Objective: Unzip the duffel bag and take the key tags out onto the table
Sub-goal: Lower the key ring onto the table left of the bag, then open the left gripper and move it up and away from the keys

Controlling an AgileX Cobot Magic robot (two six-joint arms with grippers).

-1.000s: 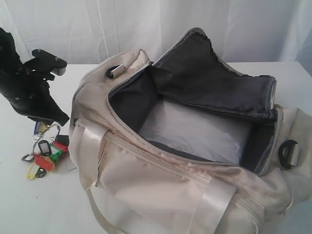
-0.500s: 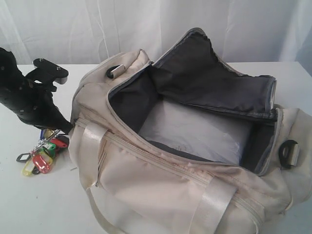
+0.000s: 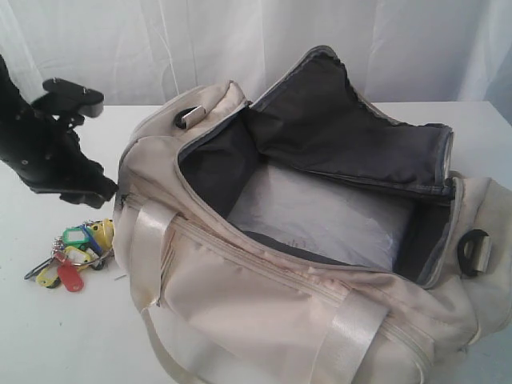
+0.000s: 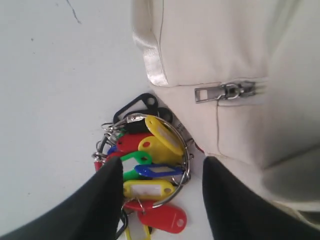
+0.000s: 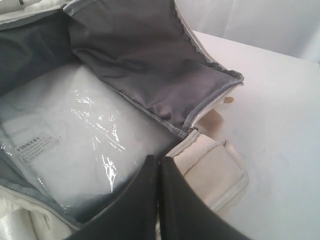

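Note:
The cream duffel bag (image 3: 264, 296) lies unzipped on the white table (image 3: 56, 336), its grey-lined flap (image 3: 344, 136) folded back. A bunch of red, yellow, green and blue key tags (image 3: 74, 252) lies loose on the table just left of the bag, also visible as key tags (image 4: 150, 165) beside the bag's end panel (image 4: 235, 60). My left gripper (image 4: 159, 172) hovers open above them, its black fingers (image 4: 105, 195) apart and holding nothing; it shows as left gripper (image 3: 84, 192) in the exterior view. My right gripper (image 5: 160, 162) is shut and empty above the bag's open end.
A clear plastic-wrapped packet (image 3: 320, 212) fills the bag's bottom, seen too as packet (image 5: 65, 130). A grey zipper pull (image 4: 225, 91) hangs on the bag's side. A white curtain (image 3: 240, 40) backs the table. Bare tabletop (image 5: 280, 125) lies beyond the bag's right end.
My left gripper opened and rose slightly. The key tags dropped from it and now lie spread on the table beside the bag. The right gripper is out of the earlier frames.

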